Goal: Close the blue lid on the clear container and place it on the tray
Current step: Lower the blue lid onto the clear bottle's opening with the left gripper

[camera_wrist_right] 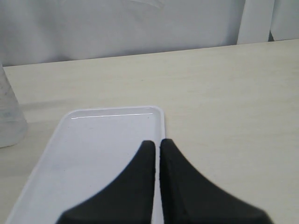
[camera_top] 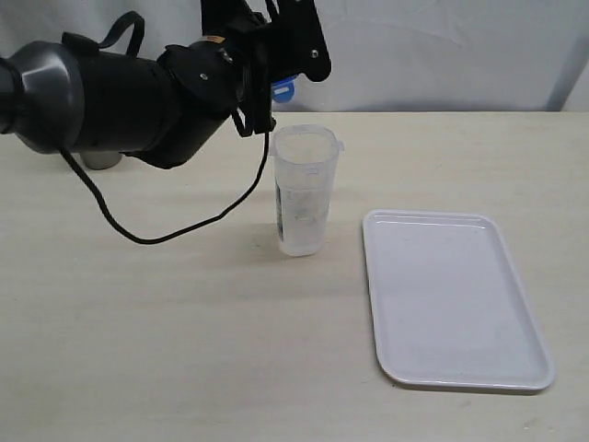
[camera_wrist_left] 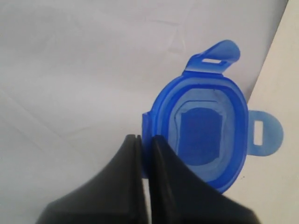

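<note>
Blue lid [camera_wrist_left: 201,130] hangs pinched at its edge in the raised left tool [camera_wrist_left: 145,138], higher than the clear container [camera_top: 304,189].

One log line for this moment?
left gripper shut on blue plastic lid | clear plastic container uncovered | right gripper shut | white rectangular tray bare

lid [camera_wrist_left: 205,126]: translucent blue plastic, glossy | container [camera_top: 304,189]: clear plastic, smooth, slightly cloudy | tray [camera_top: 456,304]: white plastic, smooth, glossy | table [camera_top: 184,322]: pale wood grain, matt | backdrop [camera_wrist_left: 70,70]: white cloth, creased, matt
</note>
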